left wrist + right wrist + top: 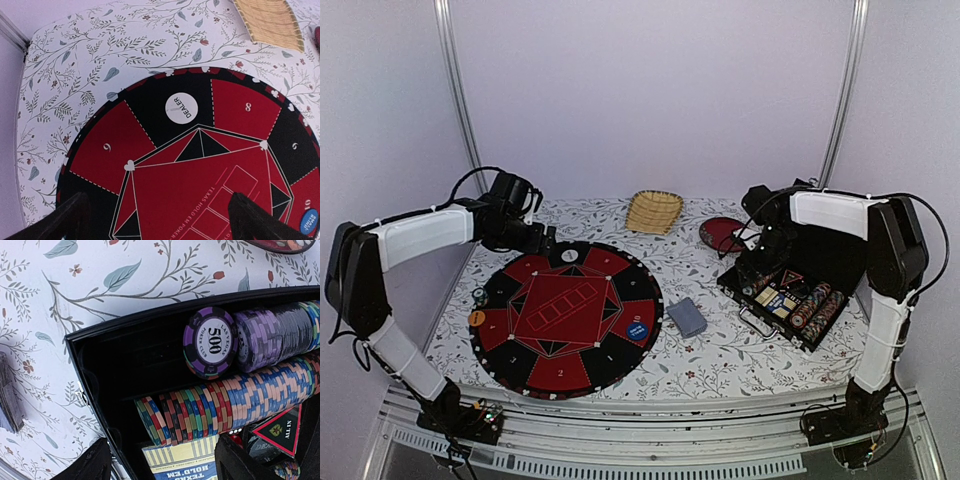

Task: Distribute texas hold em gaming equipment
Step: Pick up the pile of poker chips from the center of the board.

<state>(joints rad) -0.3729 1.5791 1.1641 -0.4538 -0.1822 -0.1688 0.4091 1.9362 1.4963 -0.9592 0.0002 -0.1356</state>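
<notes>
The round red-and-black poker mat [565,318] lies left of centre. On it sit a white dealer button [569,256] [181,108] at the far rim and a blue button [637,329] at the right. An orange chip [477,317] and a dark chip [479,295] lie at the mat's left edge. A blue-grey card deck [687,317] lies beside the mat. My left gripper [545,240] [160,225] hovers open over the mat, with nothing between its fingers. My right gripper [760,268] [165,465] is open over the black chip case [790,295], straddling a striped chip row [225,405] and a card box [185,460].
A woven basket [654,211] [267,20] stands at the back centre. A dark-red plate [723,234] sits behind the case. A purple 500 chip [210,342] fronts another chip row in the case. The case wall [80,355] runs close by my right gripper's left finger.
</notes>
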